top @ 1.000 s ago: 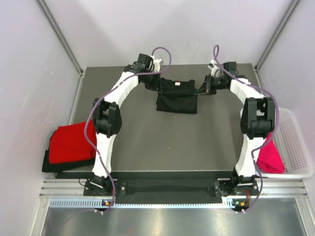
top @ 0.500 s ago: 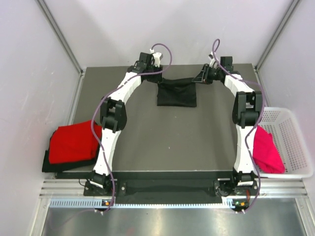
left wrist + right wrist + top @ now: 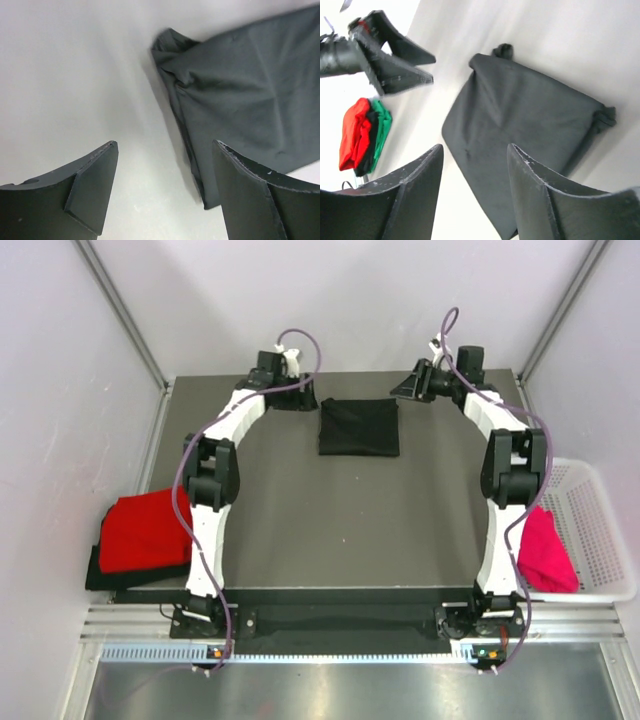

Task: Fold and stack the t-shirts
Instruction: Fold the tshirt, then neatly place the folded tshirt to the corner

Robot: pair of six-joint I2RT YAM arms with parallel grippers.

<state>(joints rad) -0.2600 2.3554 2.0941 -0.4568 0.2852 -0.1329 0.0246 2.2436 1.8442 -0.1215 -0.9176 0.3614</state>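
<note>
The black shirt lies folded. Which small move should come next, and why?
Probably close the left gripper on the left edge of the black shirt, to carry it to the red shirt pile: it lies folded, and both jaws are open, empty.

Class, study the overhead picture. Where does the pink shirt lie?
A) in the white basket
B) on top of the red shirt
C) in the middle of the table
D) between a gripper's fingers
A: the pink shirt sits inside the white basket on the right, far from the folded black shirt.
</note>
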